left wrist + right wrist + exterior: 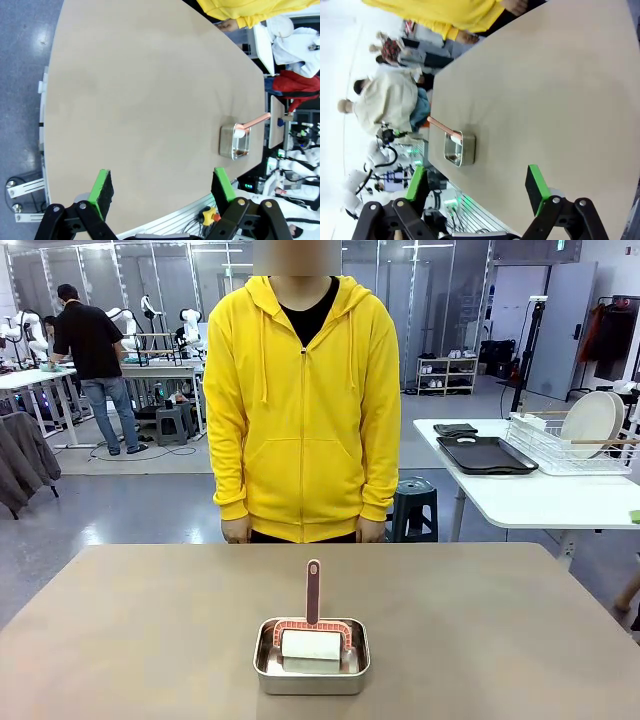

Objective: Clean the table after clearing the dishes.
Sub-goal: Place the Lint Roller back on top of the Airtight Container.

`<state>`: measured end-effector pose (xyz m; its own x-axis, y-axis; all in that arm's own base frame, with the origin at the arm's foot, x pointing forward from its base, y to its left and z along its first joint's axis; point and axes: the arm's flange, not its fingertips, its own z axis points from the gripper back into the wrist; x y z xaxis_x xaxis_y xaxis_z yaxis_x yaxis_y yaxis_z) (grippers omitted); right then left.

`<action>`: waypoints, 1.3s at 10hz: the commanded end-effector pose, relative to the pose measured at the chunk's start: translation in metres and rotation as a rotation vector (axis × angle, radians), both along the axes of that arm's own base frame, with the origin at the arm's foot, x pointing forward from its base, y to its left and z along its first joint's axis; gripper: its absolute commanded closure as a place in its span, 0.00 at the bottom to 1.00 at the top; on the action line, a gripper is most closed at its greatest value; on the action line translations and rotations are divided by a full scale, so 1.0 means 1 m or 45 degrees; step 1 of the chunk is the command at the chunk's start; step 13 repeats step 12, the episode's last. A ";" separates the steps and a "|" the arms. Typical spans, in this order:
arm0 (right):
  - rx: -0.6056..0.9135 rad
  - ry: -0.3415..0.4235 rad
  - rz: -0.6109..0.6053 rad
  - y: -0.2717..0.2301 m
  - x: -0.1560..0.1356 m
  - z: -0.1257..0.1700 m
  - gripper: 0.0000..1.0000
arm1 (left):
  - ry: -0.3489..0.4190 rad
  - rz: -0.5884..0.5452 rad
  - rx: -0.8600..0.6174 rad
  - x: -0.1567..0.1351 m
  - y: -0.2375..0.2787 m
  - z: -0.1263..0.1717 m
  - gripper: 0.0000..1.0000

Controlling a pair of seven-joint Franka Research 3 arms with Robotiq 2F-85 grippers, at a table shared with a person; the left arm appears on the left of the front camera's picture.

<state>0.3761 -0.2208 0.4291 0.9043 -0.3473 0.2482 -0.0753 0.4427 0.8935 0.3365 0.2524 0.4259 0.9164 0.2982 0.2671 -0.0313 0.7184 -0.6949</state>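
Since the dishes are no longer on the table (120,630), and I see dark trays and white plates over on the side table (540,495) with its wire rack (575,445), what I read as left to do is the cleaning, and that turns on the roller (311,638) sitting in the steel pan (311,660) at the middle of my near edge. Its handle rises from the pan and points away from me toward the person in yellow (300,390), so its long axis runs across the table, near to far. From my left gripper (162,192), fingers spread wide with nothing between, the pan lies ahead and off to the picture's right, well apart. From my right gripper (477,185), equally wide and empty, it lies ahead and nearly in line. Neither arm looks clearly nearer; I'd judge the right better aligned.
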 end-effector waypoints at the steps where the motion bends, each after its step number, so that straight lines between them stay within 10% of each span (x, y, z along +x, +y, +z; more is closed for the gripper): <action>1: 0.120 -0.057 -0.065 0.004 -0.012 -0.005 0.02 | -0.001 0.000 -0.007 -0.002 0.001 0.002 0.00; 13: 0.053 -0.005 -0.046 -0.007 -0.010 -0.006 0.02 | -0.001 0.000 -0.007 -0.002 0.001 0.002 0.00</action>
